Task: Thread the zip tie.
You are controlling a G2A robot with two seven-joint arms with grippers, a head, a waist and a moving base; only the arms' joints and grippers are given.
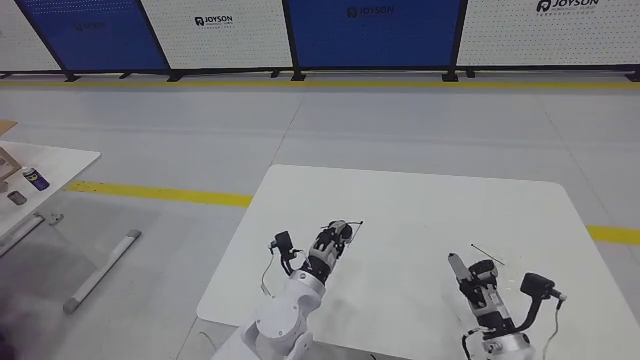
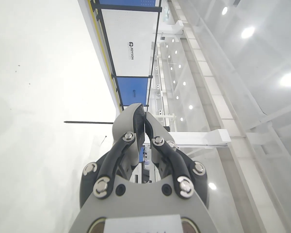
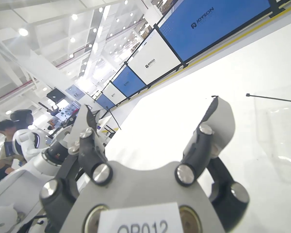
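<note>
Plain white desk (image 1: 420, 210). The left tool (image 2: 143, 117) and right tool (image 3: 150, 104) are pale grey, with black linkages, silver rivets and black ribbed pads (image 2: 138, 120). One zip tie (image 2: 87, 122) is thin and black, and so is a second tie (image 3: 274, 98). Panels (image 1: 375, 10) alternate blue and white, all finely dotted. The floor (image 1: 200, 130) is grey, crossed by a yellow stripe (image 1: 160, 193).

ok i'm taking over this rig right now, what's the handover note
The left gripper is shut on a black zip tie, its strap sticking out sideways over the white table.
The right gripper is open and empty, above the table.
A second zip tie lies flat on the table beside a clear bag, near the right gripper.
Done: one tie gripped.
Left: feed the tip through the head; no loop formed yet.
</note>
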